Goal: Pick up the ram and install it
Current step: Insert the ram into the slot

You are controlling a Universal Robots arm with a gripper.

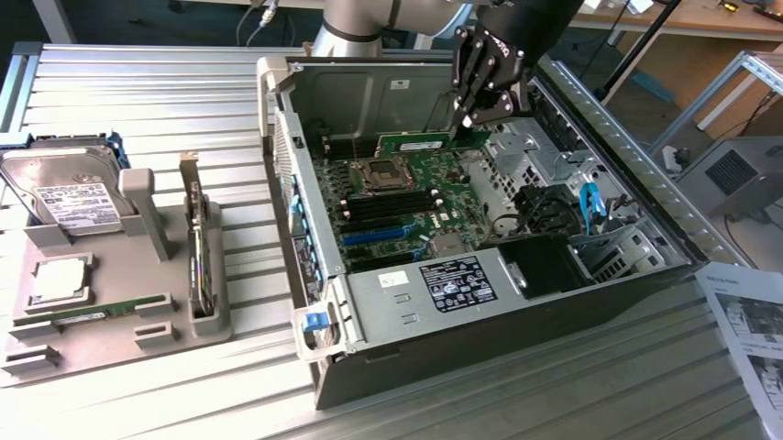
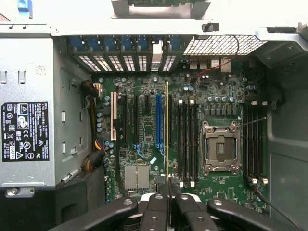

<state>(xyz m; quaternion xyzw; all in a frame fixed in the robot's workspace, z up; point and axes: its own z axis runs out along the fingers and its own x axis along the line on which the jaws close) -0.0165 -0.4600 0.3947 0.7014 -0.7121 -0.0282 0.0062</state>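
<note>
Wrist view, closest in: the black metal gripper [image 2: 167, 186] has its two fingers pinched tight on the long, thin green circuit-board ram [image 2: 167, 125], with nothing else in its hold. From here the ram is seen edge-on, a narrow line running straight away from the fingers, its flat faces turned sideways. Its long axis runs parallel to the black memory slots [image 2: 186, 139] and the blue expansion slot [image 2: 158, 120] on the green motherboard [image 2: 211, 185] beneath. It lines up between that blue slot and the nearest black one. I cannot tell whether its lower edge touches the board. The square silver-framed processor socket [image 2: 220, 149] lies beyond the black slots from the ram.

In the exterior view the gripper [image 1: 470, 124] reaches down into the open black and silver computer case [image 1: 428, 376]. It grips the ram [image 1: 416, 144] near its end at the exterior view's right. The stick stretches roughly level toward the exterior view's left, close to the grey far wall [image 1: 355, 96]. The case is open on top, leaving room above. The grey metal drive cage [image 1: 538, 151] stands just beside the gripper.

Farther out, on the ribbed metal table [image 1: 147, 101], a grey plastic tray [image 1: 110, 339] holds a second green stick [image 1: 92, 313] standing on edge, a square silver processor chip [image 1: 59, 280] and a silver hard drive [image 1: 61, 192].
</note>
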